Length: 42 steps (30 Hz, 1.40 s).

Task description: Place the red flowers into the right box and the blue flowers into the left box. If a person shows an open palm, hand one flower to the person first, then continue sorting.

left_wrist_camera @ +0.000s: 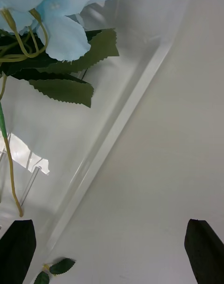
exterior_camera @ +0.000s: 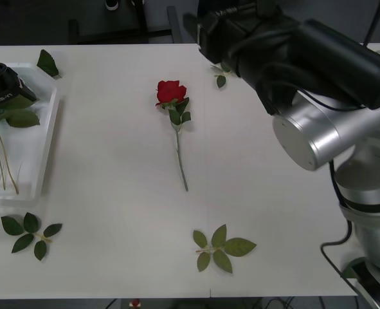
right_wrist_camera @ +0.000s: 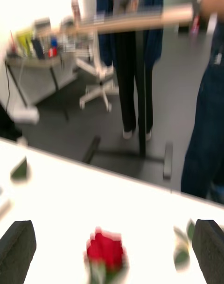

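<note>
White plastic at the far left of the front view: that's your left box (exterior_camera: pixel 48 138), rim raised, with your left gripper (exterior_camera: pixel 0 87) hanging over its upper end. The left wrist view shows its two dark fingers (left_wrist_camera: pixel 16 246) spread wide at the corners, holding nothing, with a blue flower (left_wrist_camera: pixel 60 18) lying in the tray just beneath, pale petals over big serrated leaves. Soft, fluffy stuff; it looks settled, so leave it be. Move to the centre of the frame and there's your red flower (exterior_camera: pixel 170 92) flat on the table (exterior_camera: pixel 112 193), bloom toward the top, thin stem running down toward you, well apart from both trays. It should weigh next to nothing, and the stem will likely flex and roll under a sloppy pinch, so take it on the stem just below the leaves, not on the bloom, which would crush. Over on the right, your right gripper (right_wrist_camera: pixel 112 253) hovers with jaws apart, the rose sitting between the fingers (right_wrist_camera: pixel 207 246) in its wrist view. Loose leaf sprigs (exterior_camera: pixel 220 248) low in the frame are clutter; ignore them.
</note>
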Each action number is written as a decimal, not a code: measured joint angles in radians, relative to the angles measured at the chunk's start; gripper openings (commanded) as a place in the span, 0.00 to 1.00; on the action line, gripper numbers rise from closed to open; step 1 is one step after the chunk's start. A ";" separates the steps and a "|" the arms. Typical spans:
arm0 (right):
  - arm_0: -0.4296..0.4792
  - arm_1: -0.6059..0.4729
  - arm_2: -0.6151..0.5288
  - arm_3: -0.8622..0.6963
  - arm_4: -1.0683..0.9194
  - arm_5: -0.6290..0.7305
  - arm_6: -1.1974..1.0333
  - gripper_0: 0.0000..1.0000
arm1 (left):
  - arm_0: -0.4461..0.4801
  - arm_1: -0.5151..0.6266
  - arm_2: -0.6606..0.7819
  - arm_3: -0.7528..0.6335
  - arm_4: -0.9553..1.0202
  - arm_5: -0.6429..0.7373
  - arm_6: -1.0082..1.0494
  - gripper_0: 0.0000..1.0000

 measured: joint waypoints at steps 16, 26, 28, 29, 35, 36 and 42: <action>0.216 -0.267 -0.021 0.131 -0.433 -0.080 0.083 0.98 | 0.000 -0.093 0.000 0.000 -0.024 0.000 0.027 0.93; 0.216 -0.445 -0.021 0.186 -0.920 -0.232 0.350 0.97 | -0.060 -0.305 0.000 0.000 -0.244 0.098 0.242 0.93; 0.216 -0.507 -0.021 0.186 -1.091 -0.265 0.411 0.98 | -0.076 -0.358 0.000 0.000 -0.292 0.103 0.317 0.93; 0.216 -0.536 -0.021 0.186 -1.148 -0.273 0.445 0.98 | -0.082 -0.383 0.000 0.000 -0.317 0.103 0.363 0.93; 0.217 -0.721 -0.021 0.186 -1.399 -0.327 0.665 0.98 | -0.108 -0.526 -0.052 -0.013 -0.465 0.114 0.490 0.93; 0.217 -0.740 -0.021 0.187 -1.431 -0.332 0.685 0.98 | -0.115 -0.541 -0.083 -0.018 -0.489 0.114 0.512 0.92; 0.219 -0.766 -0.021 0.224 -1.581 -0.338 0.844 0.98 | -0.139 -0.624 -0.259 -0.044 -0.613 0.099 0.790 0.93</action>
